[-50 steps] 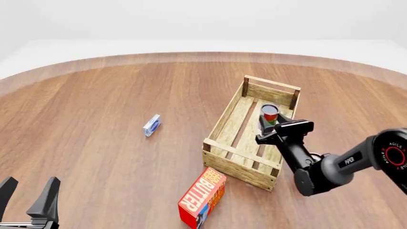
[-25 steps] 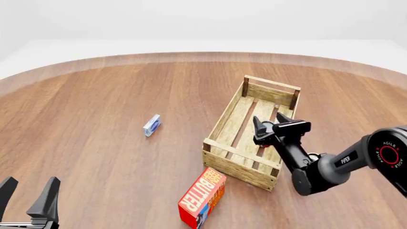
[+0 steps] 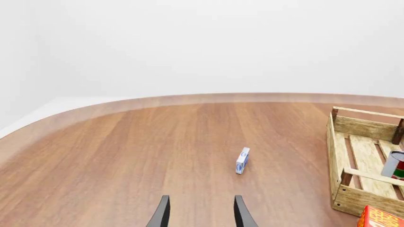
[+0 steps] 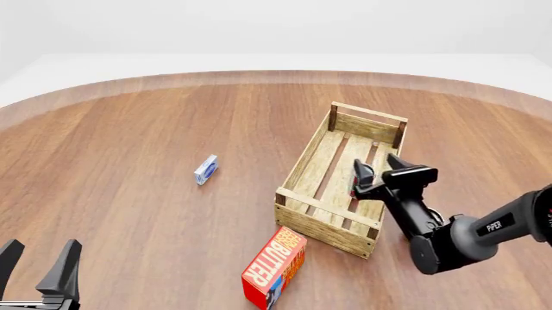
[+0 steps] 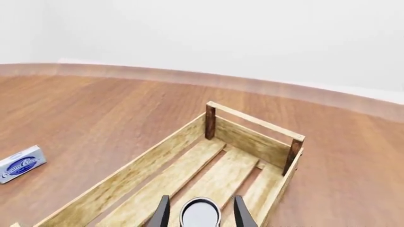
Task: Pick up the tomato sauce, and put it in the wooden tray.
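Wooden tray (image 4: 315,161) holds one tomato sauce (image 5: 200,213).

Tomato sauce (image 3: 394,165) stands inside wooden tray (image 3: 351,168)

A round wooden table (image 4: 129,142) — warm brown planks — with a plain white backdrop behind, evenly lit

right arm (image 4: 470,236) — black, rounded links | white "PiPER" lettering | left gripper (image 4: 39,265) — black tapered fingers
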`<state>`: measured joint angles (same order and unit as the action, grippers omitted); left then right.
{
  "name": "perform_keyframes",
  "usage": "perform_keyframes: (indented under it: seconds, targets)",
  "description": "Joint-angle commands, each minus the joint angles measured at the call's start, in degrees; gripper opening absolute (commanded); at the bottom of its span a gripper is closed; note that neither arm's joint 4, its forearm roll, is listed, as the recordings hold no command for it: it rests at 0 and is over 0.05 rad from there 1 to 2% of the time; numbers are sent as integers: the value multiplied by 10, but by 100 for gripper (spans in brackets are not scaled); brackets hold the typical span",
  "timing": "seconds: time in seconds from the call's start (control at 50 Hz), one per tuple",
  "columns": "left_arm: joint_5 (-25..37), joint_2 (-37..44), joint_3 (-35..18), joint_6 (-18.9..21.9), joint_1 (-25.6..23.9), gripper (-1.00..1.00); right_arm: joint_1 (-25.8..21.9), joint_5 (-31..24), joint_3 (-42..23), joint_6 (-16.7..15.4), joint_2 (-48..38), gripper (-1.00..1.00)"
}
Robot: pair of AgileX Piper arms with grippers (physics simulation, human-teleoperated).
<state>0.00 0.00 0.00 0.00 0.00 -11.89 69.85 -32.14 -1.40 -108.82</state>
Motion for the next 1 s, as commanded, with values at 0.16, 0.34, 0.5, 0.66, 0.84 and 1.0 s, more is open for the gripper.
perform_keyframes:
  seconds: [0.16,0.34,0.5,0.66,0.84,1.0]
  targets:
    - [0,0,0,0,0,100,0,-17,61,1,85,100]
    - [0,0,0,0,0,100,-6,-49,84,5,135,100]
    - [0,0,0,0,0,100,-12,-86,94,12,163,100]
    - [0,0,0,0,0,100,-12,-114,106,14,195,100]
    - [0,0,0,0,0,100,-21,-146,115,19,222,100]
    - [0,0,0,0,0,100,-24,-174,120,19,247,100]
